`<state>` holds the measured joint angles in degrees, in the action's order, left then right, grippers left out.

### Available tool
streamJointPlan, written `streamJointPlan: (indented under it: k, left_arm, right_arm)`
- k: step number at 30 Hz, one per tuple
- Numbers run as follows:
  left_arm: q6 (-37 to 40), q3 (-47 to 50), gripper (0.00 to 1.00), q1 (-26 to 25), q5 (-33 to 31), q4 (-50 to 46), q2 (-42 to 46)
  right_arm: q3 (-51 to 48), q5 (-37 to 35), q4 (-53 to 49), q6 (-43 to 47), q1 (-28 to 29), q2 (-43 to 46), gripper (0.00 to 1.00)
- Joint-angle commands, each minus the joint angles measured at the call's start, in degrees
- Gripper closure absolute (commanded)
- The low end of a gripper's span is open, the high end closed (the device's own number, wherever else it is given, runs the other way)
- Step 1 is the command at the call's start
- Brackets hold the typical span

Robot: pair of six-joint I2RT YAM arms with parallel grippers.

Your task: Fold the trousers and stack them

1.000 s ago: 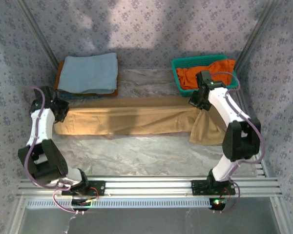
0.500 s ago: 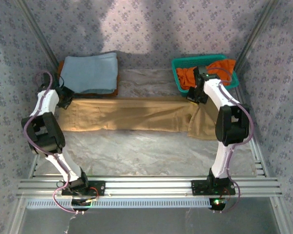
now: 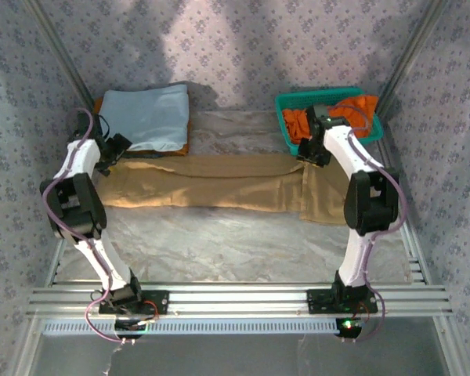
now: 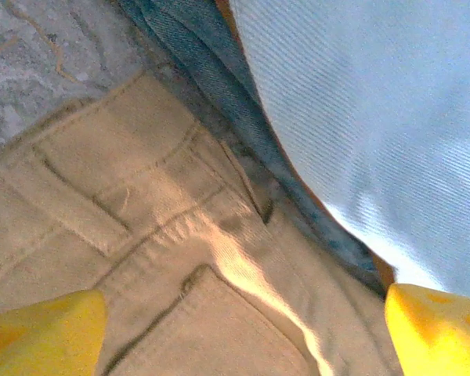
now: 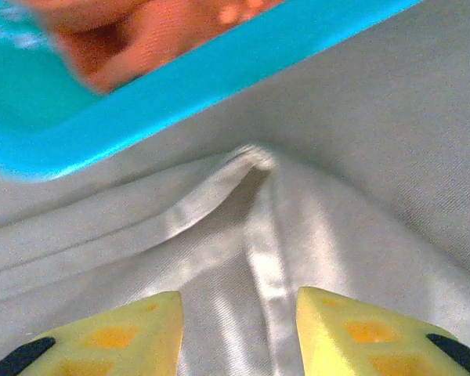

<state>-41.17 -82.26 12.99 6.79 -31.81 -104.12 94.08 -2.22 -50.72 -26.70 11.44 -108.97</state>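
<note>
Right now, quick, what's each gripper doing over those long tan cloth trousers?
Left gripper: open, fingers wide over the long tan cloth trousers, holding nothing.
Right gripper: partly open above the trousers' edge, gripping nothing.

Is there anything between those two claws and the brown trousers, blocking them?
Nothing visible does. The left gripper and right gripper both hang open directly over the trousers, bare tan cloth right below them. The blue folded cloth and teal basket lie just beyond, not between.

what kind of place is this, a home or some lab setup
Probably a robot test cell, not a home: patterned fabric walls, a left arm and right arm bolted to an aluminium rail, and trousers laid out beside a basket.
</note>
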Motion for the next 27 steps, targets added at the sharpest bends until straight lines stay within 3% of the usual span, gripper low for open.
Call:
streamJointPlan:
  k: [1, 3, 6, 8, 9, 14, 17, 22, 27]
  left_arm:
    - [-3.2, 7.7, 0.16, -1.8, 2.0, 4.3, 8.1]
    - [-3.5, 12.3, 0.32, -4.1, 1.9, 6.5, 9.1]
    - [-4.3, 16.8, 0.78, -6.3, 3.0, 10.8, 7.2]
    - [-4.3, 17.6, 0.95, -6.8, 4.2, 13.3, 4.8]
    - [-3.7, 17.9, 1.00, -7.2, 3.9, 14.7, 3.4]
    - [-4.2, 20.0, 1.00, -7.3, 2.8, 18.0, -2.5]
    - [-6.9, 25.3, 1.00, -6.6, -0.2, 18.4, -0.7]
    - [-12.8, 37.7, 1.00, -3.2, -3.2, 14.8, 9.8]
    - [-14.3, 50.3, 1.00, 0.5, -0.5, 13.6, 24.1]
  right_arm:
    - [-3.0, 0.5, 2.5, -3.4, 7.7, 4.1, 0.57]
    - [-3.0, 1.8, 4.4, -5.0, 12.7, 2.2, 0.63]
    - [0.6, 2.2, 4.6, -5.3, 18.3, -2.9, 0.88]
    - [3.4, 2.1, 4.7, -5.2, 20.5, -6.7, 1.00]
    - [4.5, 2.2, 5.0, -5.4, 21.5, -8.6, 1.00]
    - [5.3, 3.0, 5.5, -5.8, 24.4, -15.2, 1.00]
    - [0.5, 4.1, 7.4, -6.2, 25.1, -14.9, 1.00]
    - [-13.0, 7.3, 11.8, -6.3, 25.5, -8.6, 1.00]
    - [-25.2, 11.4, 16.0, -8.5, 27.7, -0.1, 1.00]
